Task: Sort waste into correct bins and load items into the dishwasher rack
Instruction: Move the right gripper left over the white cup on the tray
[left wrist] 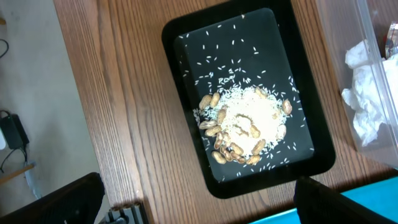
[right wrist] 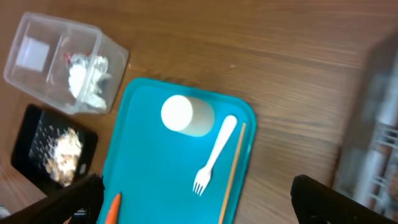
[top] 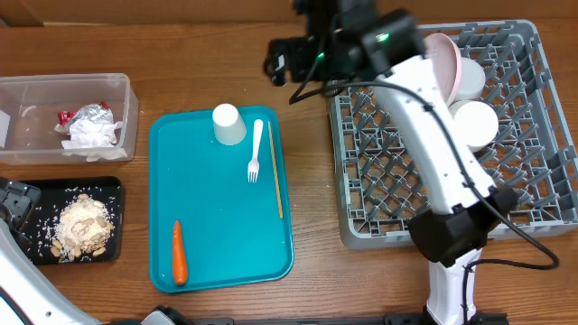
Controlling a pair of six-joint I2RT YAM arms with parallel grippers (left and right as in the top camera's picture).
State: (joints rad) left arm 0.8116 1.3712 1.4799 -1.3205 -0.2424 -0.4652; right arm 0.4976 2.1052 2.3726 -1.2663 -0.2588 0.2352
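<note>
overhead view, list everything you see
clear tub: 1, clear, far-left
napkin: 1, white, tub
foil wrapper: 1, silver-red, tub
black tray: 1, black, near-left
food scraps: pile, beige, black tray
teal tray: 1, teal, centre
cup: 1, white, teal tray
fork: 1, white, teal tray
stick: 1, wooden, beside fork
carrot: 1, orange, teal tray
rack: 1, grey, right
plate: 1, pinkish, rack
bowls: 2, white, rack
left gripper: 1, open, by black tray
right gripper: 1, open, beyond teal tray

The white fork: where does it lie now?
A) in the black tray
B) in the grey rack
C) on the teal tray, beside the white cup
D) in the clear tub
C: the white fork lies flat on the teal tray, just to the right of the white cup.
</note>
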